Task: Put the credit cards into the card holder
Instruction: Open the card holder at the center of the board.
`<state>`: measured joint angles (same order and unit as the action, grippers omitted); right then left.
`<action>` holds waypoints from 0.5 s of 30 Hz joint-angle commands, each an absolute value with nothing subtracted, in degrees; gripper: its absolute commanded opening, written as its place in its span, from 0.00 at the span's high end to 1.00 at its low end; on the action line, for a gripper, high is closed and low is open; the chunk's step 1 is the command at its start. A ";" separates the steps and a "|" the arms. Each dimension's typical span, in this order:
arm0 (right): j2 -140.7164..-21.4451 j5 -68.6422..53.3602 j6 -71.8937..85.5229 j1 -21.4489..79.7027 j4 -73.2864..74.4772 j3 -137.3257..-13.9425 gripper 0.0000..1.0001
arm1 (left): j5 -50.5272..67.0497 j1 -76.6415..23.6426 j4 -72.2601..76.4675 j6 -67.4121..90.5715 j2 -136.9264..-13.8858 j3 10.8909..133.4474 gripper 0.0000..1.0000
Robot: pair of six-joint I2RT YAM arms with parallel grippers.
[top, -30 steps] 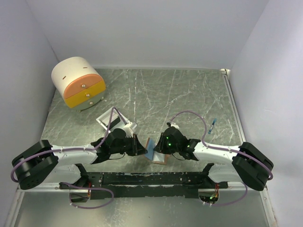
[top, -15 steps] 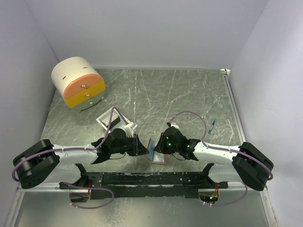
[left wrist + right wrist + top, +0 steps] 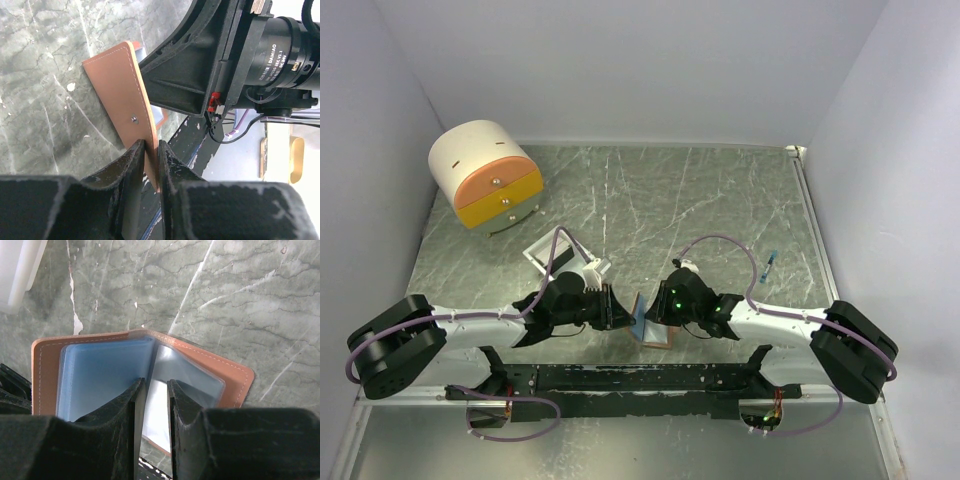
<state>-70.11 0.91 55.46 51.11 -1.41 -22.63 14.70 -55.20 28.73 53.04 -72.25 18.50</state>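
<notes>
At the near side of the table (image 3: 650, 190), the left gripper (image 3: 151, 156) is loosely parted around the brown cover of the card holder (image 3: 116, 85). The right gripper (image 3: 155, 390), barely parted, seemingly pinches a clear inner pocket (image 3: 192, 377).

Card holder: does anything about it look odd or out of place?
Yes. The card holder is held upright and open instead of lying flat. The left hand loosely straddles its brown cover, and the right hand appears to pinch an inner clear sleeve. No damage shows.
</notes>
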 commanded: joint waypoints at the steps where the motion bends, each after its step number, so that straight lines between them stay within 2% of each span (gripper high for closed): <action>1: -69.61 1.85 54.93 51.24 -1.11 -22.48 0.76 | 16.14 -55.55 31.47 52.53 -72.05 18.63 0.74; 4: -69.52 1.88 54.85 51.32 -0.98 -22.58 0.76 | 16.37 -55.56 31.86 52.47 -72.47 18.62 0.82; 15: -69.76 1.64 54.42 51.24 -0.78 -23.53 0.75 | 17.09 -55.59 32.55 52.05 -73.47 19.03 0.81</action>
<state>-70.11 0.91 55.13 51.11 -0.91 -22.65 14.87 -55.20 29.06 52.95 -73.19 18.50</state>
